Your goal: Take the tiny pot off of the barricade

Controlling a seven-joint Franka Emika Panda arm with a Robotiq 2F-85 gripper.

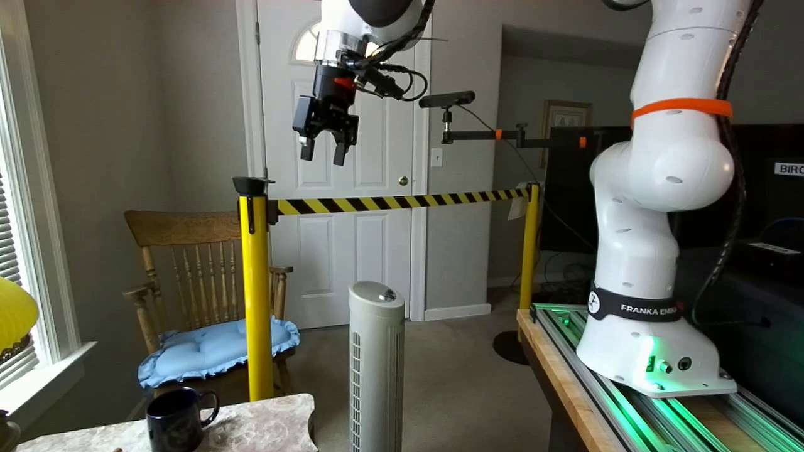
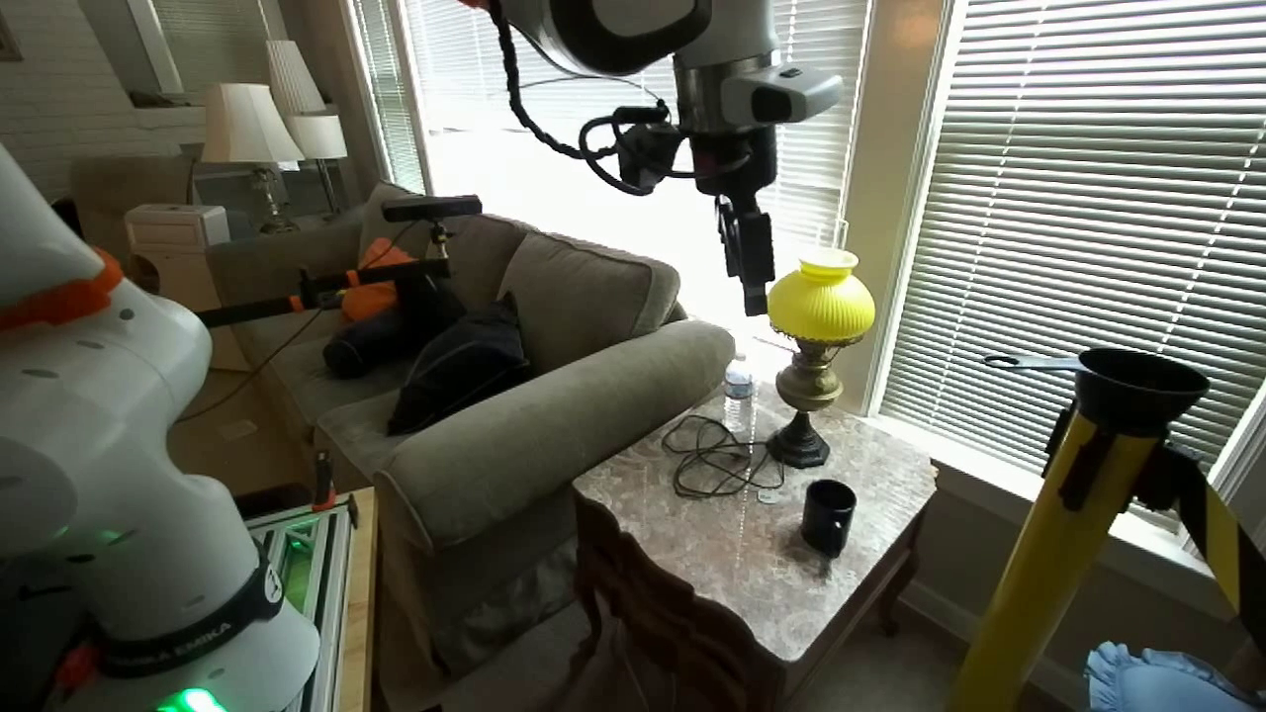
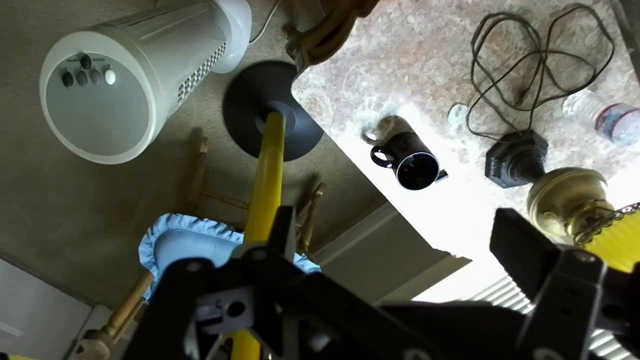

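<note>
The tiny pot (image 1: 250,186) sits upright on top of the near yellow post of the barricade (image 1: 254,301). In an exterior view the dark pot (image 2: 1142,388) shows its short handle sticking out to the left. The striped tape runs from this post to a farther post. In the wrist view the yellow post (image 3: 270,170) is partly covered by a finger, and the pot does not show. My gripper (image 1: 323,154) is open and empty, above the tape and higher than the pot, apart from both. It also shows in an exterior view (image 2: 756,297) and the wrist view (image 3: 395,222).
A white tower fan (image 1: 377,351) stands near the post. A marble-topped table (image 2: 712,554) holds a black mug (image 2: 829,516), a yellow-shaded lamp (image 2: 821,307), a bottle (image 2: 739,396) and a cable. A chair (image 1: 188,229) stands behind the post. A camera arm (image 1: 483,135) reaches out beside the robot.
</note>
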